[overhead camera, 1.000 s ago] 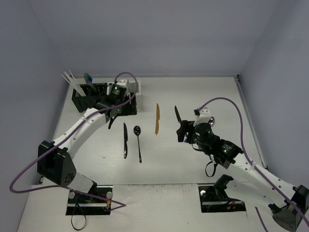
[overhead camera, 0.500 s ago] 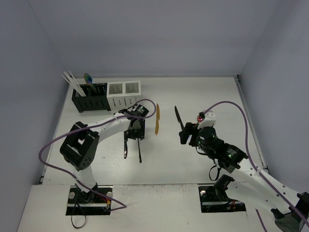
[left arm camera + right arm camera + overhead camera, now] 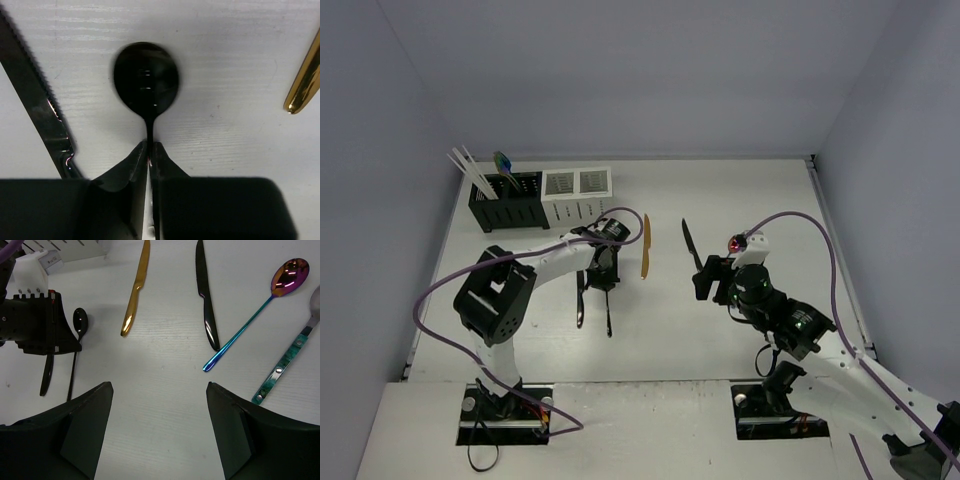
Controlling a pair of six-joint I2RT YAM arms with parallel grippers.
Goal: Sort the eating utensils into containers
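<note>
My left gripper (image 3: 150,146) is shut on the thin neck of a black spoon (image 3: 146,75). The spoon's bowl lies on the white table just ahead of the fingertips. In the top view the left gripper (image 3: 603,268) is down at the table, and the spoon's handle (image 3: 609,315) runs toward the near edge. A black knife (image 3: 580,297) lies just left of the spoon. The black container (image 3: 507,207) holds pale chopsticks (image 3: 470,168) and a blue utensil (image 3: 503,161). The white container (image 3: 577,190) stands to its right. My right gripper (image 3: 159,385) hangs open above bare table.
A gold knife (image 3: 136,290) and a second black knife (image 3: 206,295) lie between the arms. An iridescent spoon (image 3: 250,322) and a green-handled utensil (image 3: 287,362) lie further right. The left arm's purple cable (image 3: 620,212) loops above its wrist.
The left arm swung from the containers down to the black spoon and its jaws closed on the neck. The right arm shifted slightly, its jaws still open.
</note>
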